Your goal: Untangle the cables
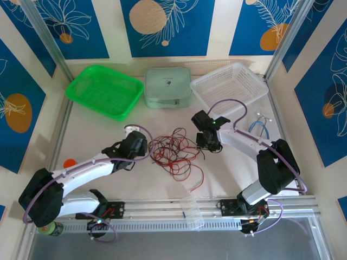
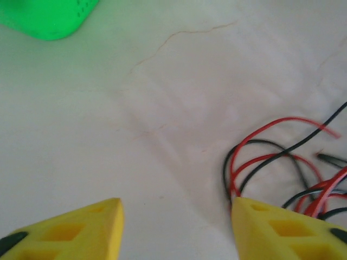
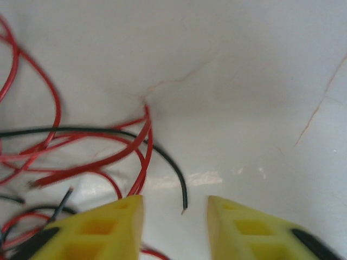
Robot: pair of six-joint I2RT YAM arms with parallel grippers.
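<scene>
Left tool [image 2: 176, 203], jaws wide and empty, at the left edge of the cables [image 1: 173, 151], a red-and-black tangle on the counter [image 1: 92, 135]; right tool [image 3: 175, 199], likewise open and empty, at its right edge. Each should pinch one loose strand end and draw outward slowly. Green tray [image 1: 103, 89], white basket [image 1: 230, 86]: nothing visible inside.

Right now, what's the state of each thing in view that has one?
cables, tangled in one pile, ungripped
left gripper, open, at the pile's edge
right gripper, open, holding nothing
mint case, shut
light blue cable, looped, apart from the pile
</scene>
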